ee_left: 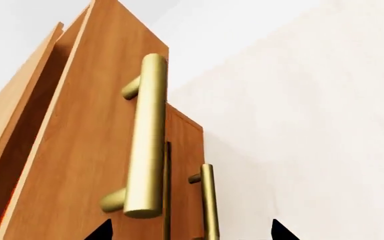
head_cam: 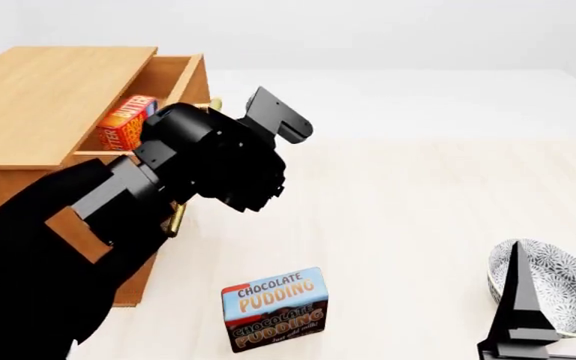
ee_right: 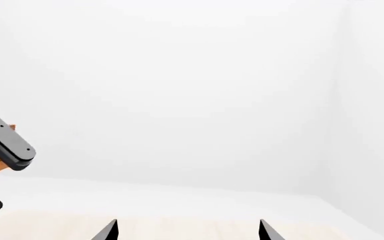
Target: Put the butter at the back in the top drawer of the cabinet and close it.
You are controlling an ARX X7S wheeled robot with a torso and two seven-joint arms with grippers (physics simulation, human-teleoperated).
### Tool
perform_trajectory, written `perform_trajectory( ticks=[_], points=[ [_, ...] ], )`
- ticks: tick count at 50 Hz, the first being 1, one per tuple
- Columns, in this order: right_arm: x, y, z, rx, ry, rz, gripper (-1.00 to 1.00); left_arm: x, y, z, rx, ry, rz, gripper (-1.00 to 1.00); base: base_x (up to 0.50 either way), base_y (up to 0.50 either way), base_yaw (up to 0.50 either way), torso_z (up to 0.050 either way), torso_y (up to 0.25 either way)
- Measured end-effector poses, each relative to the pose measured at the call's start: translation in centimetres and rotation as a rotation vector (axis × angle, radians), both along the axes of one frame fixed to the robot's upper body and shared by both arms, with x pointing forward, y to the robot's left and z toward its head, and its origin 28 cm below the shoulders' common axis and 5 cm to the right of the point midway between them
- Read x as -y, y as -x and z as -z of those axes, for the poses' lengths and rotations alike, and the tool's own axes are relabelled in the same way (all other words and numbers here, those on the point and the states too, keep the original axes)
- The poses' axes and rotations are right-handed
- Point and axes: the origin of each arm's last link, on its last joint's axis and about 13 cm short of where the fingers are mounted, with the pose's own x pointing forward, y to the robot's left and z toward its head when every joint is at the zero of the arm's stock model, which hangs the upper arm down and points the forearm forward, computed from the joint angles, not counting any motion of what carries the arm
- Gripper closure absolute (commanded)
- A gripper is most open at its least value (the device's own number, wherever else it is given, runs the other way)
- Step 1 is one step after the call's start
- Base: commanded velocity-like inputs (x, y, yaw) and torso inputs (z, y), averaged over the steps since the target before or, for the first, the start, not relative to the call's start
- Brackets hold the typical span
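Observation:
The cabinet (head_cam: 48, 97) stands at the left of the head view with its top drawer (head_cam: 190, 79) pulled open. The butter (head_cam: 126, 122), a red-orange box, lies inside the drawer near its side wall. My left arm (head_cam: 198, 161) reaches in front of the drawer and hides the gripper's fingers there. In the left wrist view, my left gripper (ee_left: 192, 232) is open, its tips wide apart just short of the drawer front's brass handle (ee_left: 145, 140), holding nothing. My right gripper (ee_right: 186, 231) is open and empty, pointing up at the lower right (head_cam: 518, 300).
A chocolate pudding box (head_cam: 275, 307) stands on the floor-like pale surface in front of the cabinet. A patterned bowl (head_cam: 558, 285) sits at the right, behind my right gripper. A lower drawer's handle (ee_left: 207, 200) shows below the top one.

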Motion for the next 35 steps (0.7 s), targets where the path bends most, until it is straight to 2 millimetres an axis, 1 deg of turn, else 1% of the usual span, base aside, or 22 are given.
perform_trajectory(
  ticks=[5,13,22,29,35],
  points=[
    [-0.1,0.1,-0.1,0.001,0.001,-0.002,-1.0,-0.8,-0.1,0.5,0.002,-0.011,-0.019,-1.0,0.0,0.0,0.0,0.0,-0.005],
    [-0.2,0.2,-0.2,0.004,0.002,-0.005,-1.0,-1.3,0.2,2.3,-0.097,0.094,-0.012,-1.0,0.0,0.0,0.0,0.0,-0.001],
    [-0.3,0.3,-0.3,0.007,0.004,-0.007,-1.0,-2.4,0.0,3.8,-0.147,0.128,-0.045,-1.0,0.0,0.0,0.0,0.0,0.0],
    [-0.4,0.3,-0.4,0.008,0.005,-0.009,-1.0,-3.7,-0.2,4.3,-0.153,0.138,-0.084,-1.0,0.0,0.0,0.0,0.0,-0.001],
    [-0.4,0.4,-0.5,0.01,0.005,-0.011,-1.0,-4.6,0.1,4.5,-0.134,0.139,-0.106,-1.0,0.0,0.0,0.0,0.0,0.0]
  ],
)
